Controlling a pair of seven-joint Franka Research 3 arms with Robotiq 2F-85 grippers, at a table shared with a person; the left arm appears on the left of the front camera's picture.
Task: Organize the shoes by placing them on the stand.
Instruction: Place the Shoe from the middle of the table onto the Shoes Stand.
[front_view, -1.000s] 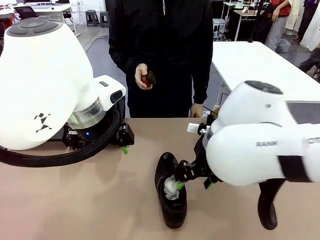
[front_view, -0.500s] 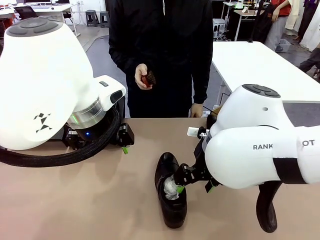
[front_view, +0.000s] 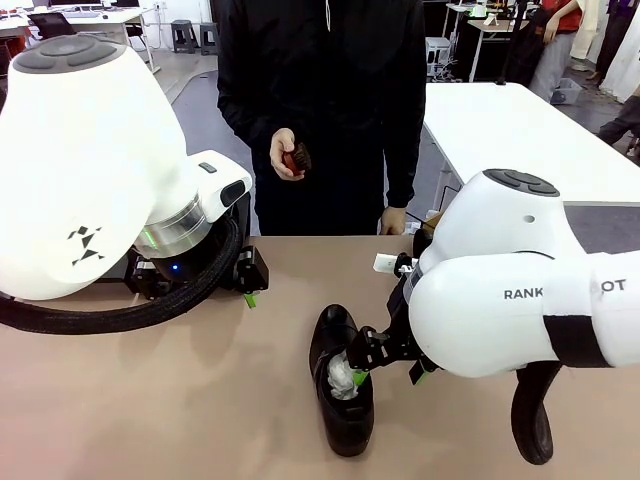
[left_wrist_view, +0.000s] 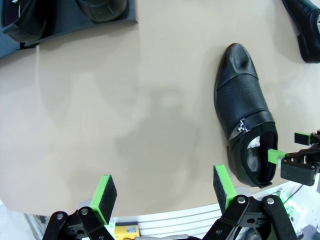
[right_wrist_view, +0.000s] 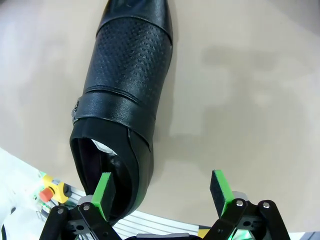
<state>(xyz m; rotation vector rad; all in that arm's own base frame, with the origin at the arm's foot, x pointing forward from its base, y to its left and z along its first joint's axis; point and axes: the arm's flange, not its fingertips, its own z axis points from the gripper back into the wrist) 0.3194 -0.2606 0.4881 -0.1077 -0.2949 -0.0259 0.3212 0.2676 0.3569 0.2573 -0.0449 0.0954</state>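
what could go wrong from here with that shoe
The right gripper stands open, fingers astride only the side wall of the shoe; glossy leather may slip or fold on lifting. The inner finger sits by the paper stuffing and could pinch that. The heel lies near the table edge; a nudge might tip it off.

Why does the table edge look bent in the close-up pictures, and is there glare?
Left wrist view: the wide lens bows the table edge; a pale sheen sits on the shoe toe. Right wrist view: soft shadows lie on the table beside the shoe. Front view: even light, sharp.
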